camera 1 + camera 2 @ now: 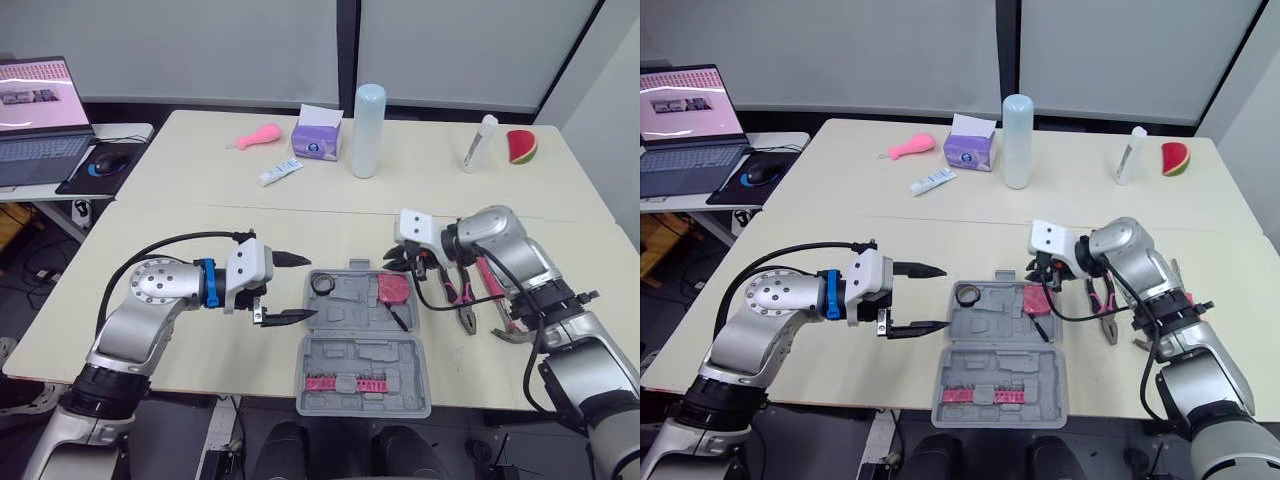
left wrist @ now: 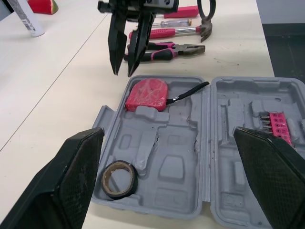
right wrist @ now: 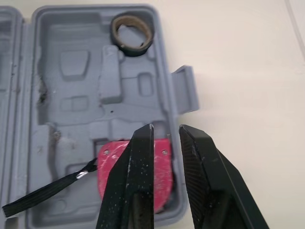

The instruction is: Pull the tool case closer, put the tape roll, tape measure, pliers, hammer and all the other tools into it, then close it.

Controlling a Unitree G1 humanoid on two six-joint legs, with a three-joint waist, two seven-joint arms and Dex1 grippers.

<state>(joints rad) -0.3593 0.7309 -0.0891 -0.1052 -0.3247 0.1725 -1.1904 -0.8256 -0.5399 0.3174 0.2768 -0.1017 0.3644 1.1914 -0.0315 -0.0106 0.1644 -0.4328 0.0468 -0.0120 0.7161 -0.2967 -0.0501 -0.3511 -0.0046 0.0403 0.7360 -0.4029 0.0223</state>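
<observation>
The grey tool case [image 1: 365, 345] lies open near the table's front edge. A black tape roll [image 1: 322, 284] sits in the far left corner of the far half. The red tape measure [image 1: 393, 290] rests in that half's right corner, its black strap trailing. My right gripper [image 1: 393, 262] hangs just above the tape measure [image 3: 119, 167], open by a narrow gap and holding nothing. The left gripper [image 1: 292, 288] is wide open, left of the case at its tape-roll end. Pink-handled pliers [image 2: 167, 50] and the hammer [image 2: 190, 31] lie on the table right of the case.
Pink bits [image 1: 345, 384] sit in the case's near half. Screwdrivers [image 2: 178, 16] lie beyond the hammer. Far across the table stand a white bottle [image 1: 367, 130], a purple tissue box [image 1: 318, 135], a tube [image 1: 280, 172] and a slim bottle [image 1: 480, 143]. A laptop [image 1: 40, 120] is on a side desk at left.
</observation>
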